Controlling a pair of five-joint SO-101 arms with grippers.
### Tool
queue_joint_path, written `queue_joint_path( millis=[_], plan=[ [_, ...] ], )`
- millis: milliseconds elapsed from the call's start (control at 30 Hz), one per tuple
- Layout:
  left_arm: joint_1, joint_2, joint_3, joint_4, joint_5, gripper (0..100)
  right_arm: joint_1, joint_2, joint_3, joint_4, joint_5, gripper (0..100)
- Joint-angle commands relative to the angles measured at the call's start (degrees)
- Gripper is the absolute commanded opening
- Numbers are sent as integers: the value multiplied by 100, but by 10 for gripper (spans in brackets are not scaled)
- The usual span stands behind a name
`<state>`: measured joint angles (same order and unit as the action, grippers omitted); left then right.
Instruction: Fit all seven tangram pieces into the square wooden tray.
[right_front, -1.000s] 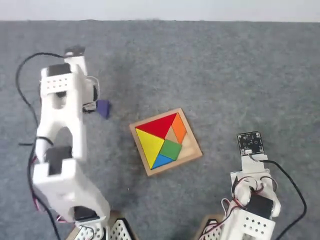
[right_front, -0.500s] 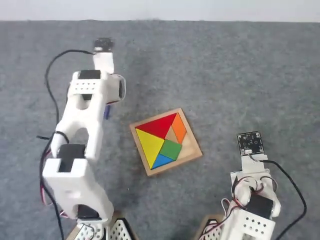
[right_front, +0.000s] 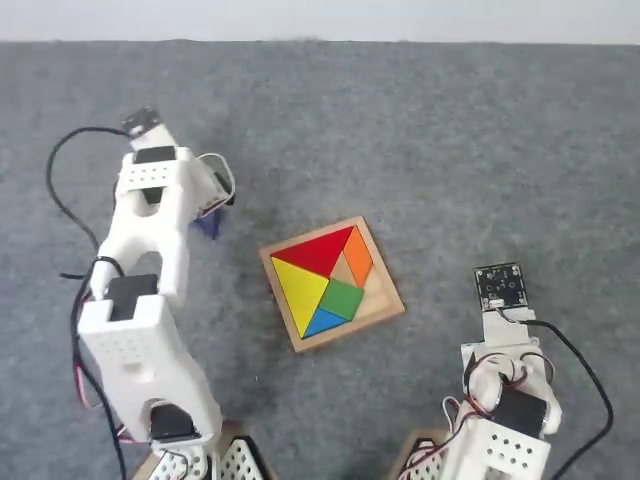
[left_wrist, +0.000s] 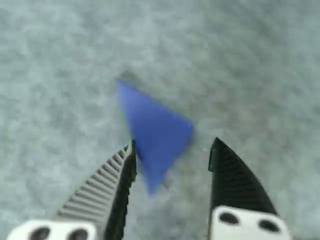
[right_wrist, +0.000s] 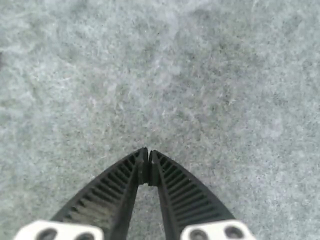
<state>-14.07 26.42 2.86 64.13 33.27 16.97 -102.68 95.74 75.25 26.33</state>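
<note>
Grey carpet (right_front: 450, 130); left end effector (left_wrist: 173, 144) spread over blue triangle (left_wrist: 155, 127); right end effector (right_wrist: 148, 167) pressed together, empty.

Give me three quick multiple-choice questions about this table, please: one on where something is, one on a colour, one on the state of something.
1. Where does the piece outside the wooden tray lie?
A. By the left arm's jaws
B. By the right arm's jaws
C. On top of the tray

2. What colour is that piece?
A. Red
B. Blue
C. Green

3. How do the right arm's jaws stand?
A. Wide open
B. Shut on a piece
C. Shut, holding nothing

Answers:
1 A: the left wrist view shows it on the carpet, partly between the open jaws.
2 B: it looks blue from above and from the wrist.
3 C: the tips meet over bare carpet.
</note>
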Motion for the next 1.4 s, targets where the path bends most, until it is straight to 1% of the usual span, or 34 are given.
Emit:
queue_joint_path(
  millis=[0, 233, 400, 533, 600, 800, 1033, 1100, 1233, 1367],
  plan=[
    [-229, 158, -356, -316, 114, 229, 57, -119, 70, 31, 44, 34],
    [-185, 747, -1332, 53, 97, 229, 57, -119, 70, 31, 44, 34],
    [-185, 1310, -1965, 607, 79, 229, 57, -119, 70, 31, 44, 34],
    [-88, 1582, -2431, 1257, -422, 225, 57, -119, 70, 31, 44, 34],
    [9, 1609, -2440, 1407, -615, 225, 57, -119, 70, 31, 44, 34],
    [149, 1653, -2440, 1521, -1169, 224, 57, -119, 70, 31, 44, 34],
    [149, 1670, -2448, 1512, -1231, 224, 57, -119, 70, 31, 44, 34],
    [158, 1679, -2448, 1512, -1240, 207, 57, -119, 70, 31, 44, 34],
    [193, 1758, -2466, 1530, -1635, 164, 57, -119, 70, 31, 44, 34],
    [193, 1776, -2466, 1547, -1688, 144, 57, -119, 70, 31, 44, 34]
  ],
)
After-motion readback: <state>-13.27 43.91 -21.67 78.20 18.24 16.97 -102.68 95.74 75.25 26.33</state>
